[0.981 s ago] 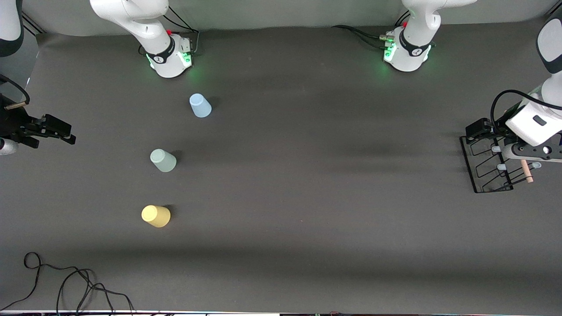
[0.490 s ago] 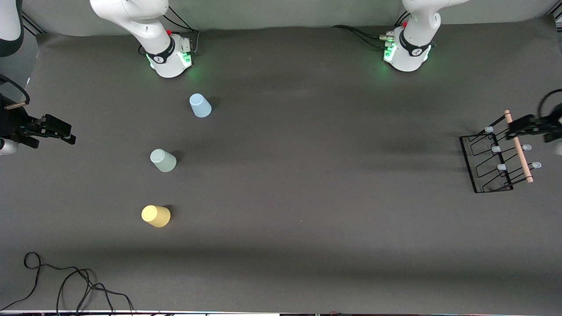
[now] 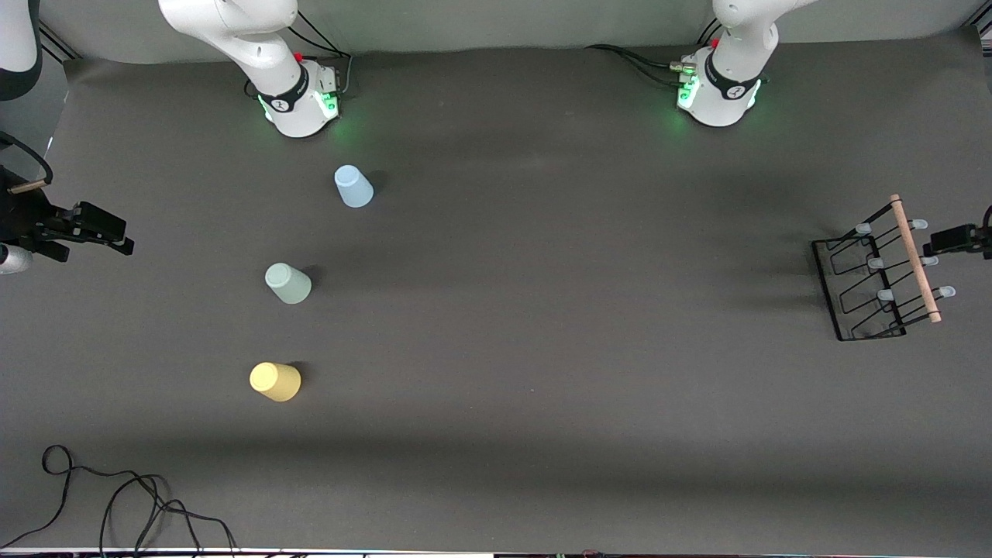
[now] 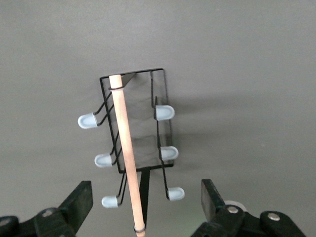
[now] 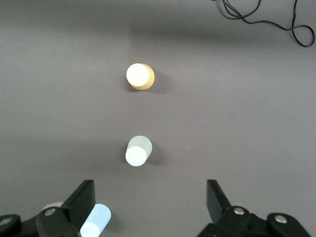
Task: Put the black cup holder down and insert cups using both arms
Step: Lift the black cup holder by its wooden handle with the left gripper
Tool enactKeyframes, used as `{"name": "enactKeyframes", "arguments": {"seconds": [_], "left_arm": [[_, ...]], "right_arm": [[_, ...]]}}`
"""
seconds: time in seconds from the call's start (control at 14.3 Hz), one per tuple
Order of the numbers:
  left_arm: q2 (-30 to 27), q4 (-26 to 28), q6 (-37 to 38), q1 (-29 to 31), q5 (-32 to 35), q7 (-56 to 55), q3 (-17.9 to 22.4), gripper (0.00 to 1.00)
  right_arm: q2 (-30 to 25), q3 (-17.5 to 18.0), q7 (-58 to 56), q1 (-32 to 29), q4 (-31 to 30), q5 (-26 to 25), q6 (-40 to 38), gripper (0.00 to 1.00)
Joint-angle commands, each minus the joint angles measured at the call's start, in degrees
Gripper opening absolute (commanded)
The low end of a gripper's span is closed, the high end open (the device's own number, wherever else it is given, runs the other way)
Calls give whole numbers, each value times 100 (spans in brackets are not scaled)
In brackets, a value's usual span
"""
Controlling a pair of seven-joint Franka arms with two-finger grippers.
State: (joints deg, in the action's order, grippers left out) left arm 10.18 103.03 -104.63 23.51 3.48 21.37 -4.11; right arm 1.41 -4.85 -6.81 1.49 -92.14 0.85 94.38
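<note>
The black cup holder (image 3: 862,288) stands upright at the left arm's end of the table, its wooden rod (image 3: 915,259) on top. My left gripper (image 3: 952,239) hangs open just off the rod, holding nothing. In the left wrist view the black cup holder (image 4: 159,94) and its wooden rod (image 4: 126,148) lie below the open left gripper (image 4: 146,202). Three cups stand narrow end up toward the right arm's end: light blue (image 3: 353,187), grey-green (image 3: 287,283), yellow (image 3: 274,381). My right gripper (image 3: 108,234) waits open at that end, and the right wrist view shows the open right gripper (image 5: 148,203) above the yellow cup (image 5: 140,76), grey-green cup (image 5: 138,151) and blue cup (image 5: 96,221).
A loose black cable (image 3: 116,496) lies at the near corner of the right arm's end, and the right wrist view also shows this black cable (image 5: 269,20). The right arm's base (image 3: 298,105) and the left arm's base (image 3: 721,93) stand along the table's back edge.
My left gripper has drawn away from over the cup holder toward the table's end, uncovering the rod. The holder, the cups and the right arm have not moved.
</note>
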Motion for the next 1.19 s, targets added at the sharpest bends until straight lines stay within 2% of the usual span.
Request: {"name": "enactKeyframes", "arguments": {"seconds": [0.0,0.14,0.42,0.49,0.56,0.7,0.77,1.12], "left_arm": [[-25,575,-687,136,153,296,-72,98],[28,1015,-1372,293,153,613,-72,98],[160,1324,-1779,434,153,719,-72,97],[160,1403,-1867,444,153,720,-72,93],[160,1439,-1885,444,153,720,-72,77],[151,1448,-1868,435,153,720,-72,24],[151,1448,-1859,435,153,720,-81,0],[99,1439,-1780,452,48,658,-81,0]], "right_arm": [[-89,-25,-66,44,-15,-67,-51,100],[-80,-25,-66,44,-15,-67,-51,100],[-71,-25,-75,18,-15,-67,-51,100],[-71,-25,-75,18,-23,-67,-51,100],[-71,-25,-83,9,-15,-67,-51,100],[-71,-25,-83,9,-15,-67,-51,100],[-71,-25,-75,9,-15,-67,-51,100],[-71,-34,-75,9,-15,-67,-51,100]]}}
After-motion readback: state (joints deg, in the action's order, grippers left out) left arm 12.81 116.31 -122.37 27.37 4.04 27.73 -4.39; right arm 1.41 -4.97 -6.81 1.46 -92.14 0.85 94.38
